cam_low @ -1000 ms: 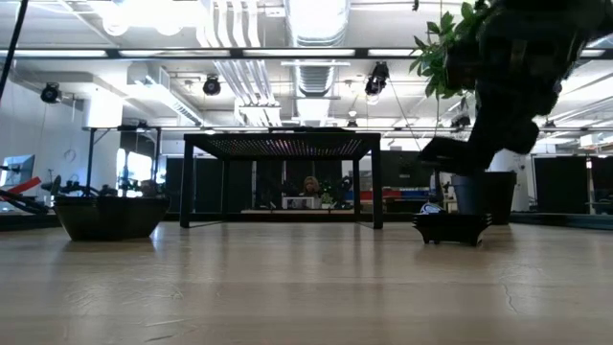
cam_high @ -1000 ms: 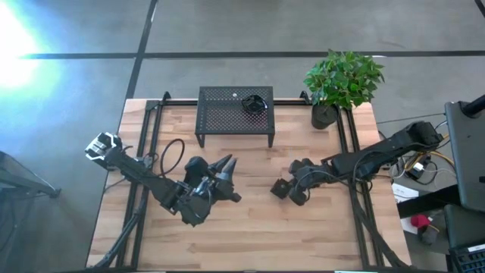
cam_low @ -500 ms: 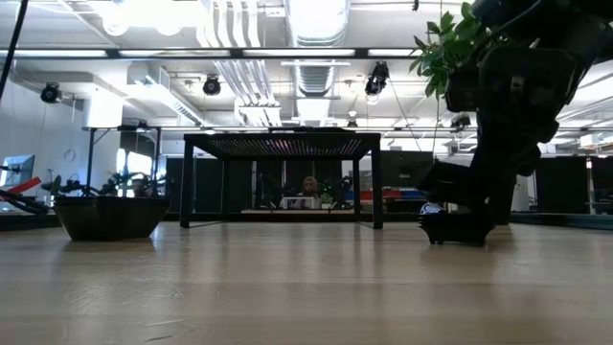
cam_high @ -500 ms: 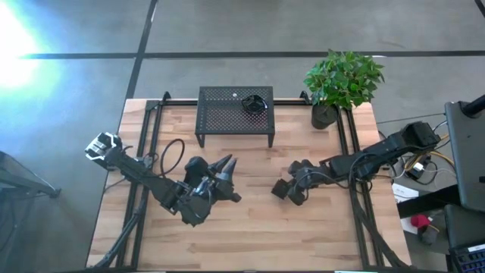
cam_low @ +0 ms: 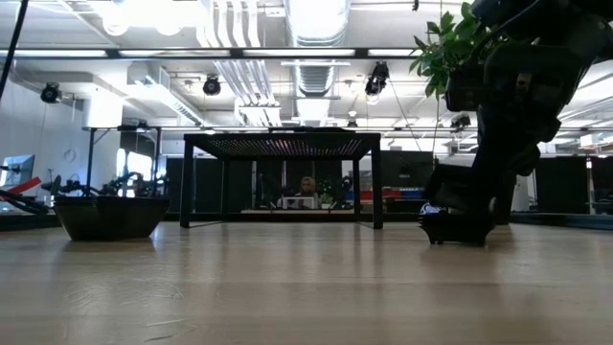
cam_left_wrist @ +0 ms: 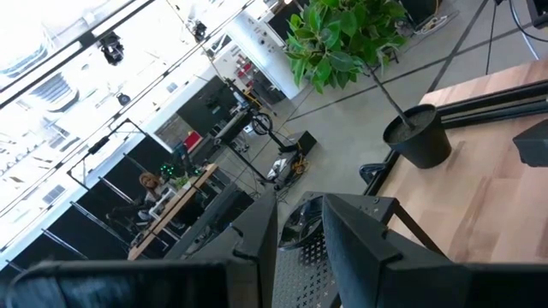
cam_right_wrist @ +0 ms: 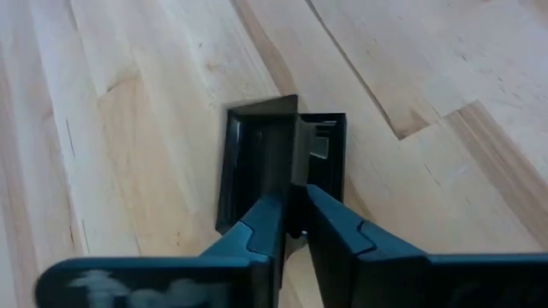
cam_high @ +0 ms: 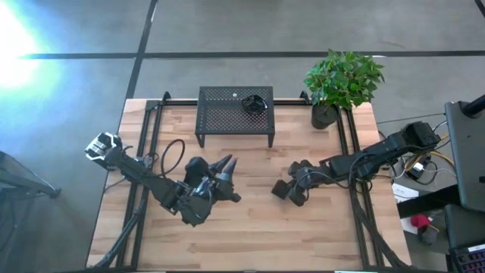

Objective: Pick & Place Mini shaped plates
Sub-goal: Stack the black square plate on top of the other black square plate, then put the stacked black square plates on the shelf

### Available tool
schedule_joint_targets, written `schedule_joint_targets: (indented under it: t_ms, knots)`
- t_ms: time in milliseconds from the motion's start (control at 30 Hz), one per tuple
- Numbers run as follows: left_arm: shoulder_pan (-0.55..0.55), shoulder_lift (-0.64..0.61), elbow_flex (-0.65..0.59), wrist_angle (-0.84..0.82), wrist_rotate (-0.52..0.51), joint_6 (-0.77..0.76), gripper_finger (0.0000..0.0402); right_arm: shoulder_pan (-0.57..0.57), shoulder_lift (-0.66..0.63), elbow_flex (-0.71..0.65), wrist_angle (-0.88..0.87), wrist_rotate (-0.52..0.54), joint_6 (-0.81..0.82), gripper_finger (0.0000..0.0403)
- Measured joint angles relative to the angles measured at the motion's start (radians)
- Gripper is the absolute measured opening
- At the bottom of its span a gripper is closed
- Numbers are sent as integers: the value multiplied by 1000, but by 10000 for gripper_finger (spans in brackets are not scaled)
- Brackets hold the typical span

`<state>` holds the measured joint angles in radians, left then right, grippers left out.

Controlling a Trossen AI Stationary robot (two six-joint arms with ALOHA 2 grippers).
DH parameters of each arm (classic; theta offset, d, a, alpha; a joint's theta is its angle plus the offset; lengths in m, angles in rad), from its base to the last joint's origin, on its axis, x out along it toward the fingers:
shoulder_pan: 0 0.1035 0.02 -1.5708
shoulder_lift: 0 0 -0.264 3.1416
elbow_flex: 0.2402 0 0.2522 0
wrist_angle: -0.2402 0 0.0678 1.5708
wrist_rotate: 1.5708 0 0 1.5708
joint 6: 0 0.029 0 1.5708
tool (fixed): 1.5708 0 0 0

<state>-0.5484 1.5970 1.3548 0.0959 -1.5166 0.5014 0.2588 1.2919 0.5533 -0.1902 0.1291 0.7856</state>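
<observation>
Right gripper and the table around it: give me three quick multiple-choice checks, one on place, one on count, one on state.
1. Where is the potted plant?
A. at the table's far right corner
B. on top of the mesh stand
C. between the two arms

2. How many dishes lie on the mesh stand?
A. none
B. one
C. four

3. What is under the right gripper?
A. bare wood only
B. a round bowl held in the air
C. a square black dish resting on the table, its rim between the gripper's fingers

Answers:
1 A: the high view shows the pot by the far right corner.
2 B: a single dark dish sits on the stand's right part.
3 C: the right wrist view shows the fingers astride the dish's rim, the dish flat on the wood.
</observation>
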Motion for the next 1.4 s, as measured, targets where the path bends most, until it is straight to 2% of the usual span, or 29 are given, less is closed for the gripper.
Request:
schedule_joint_targets:
  t_ms: [267, 500, 900, 1400]
  knots:
    - [0, 0, 0, 0, 0, 0, 94, 0, 0, 0, 1, 0, -36, 92]
    - [0, 0, 0, 0, 0, 22, 94, 0, 0, 0, 2, 1, -64, 111]
    - [0, 0, 0, 0, 0, 23, 94, -1, -1, 26, -25, 1, -98, 99]
    - [0, 0, 0, 0, 0, 23, 94, 0, -2, 125, -202, 2, -107, 79]
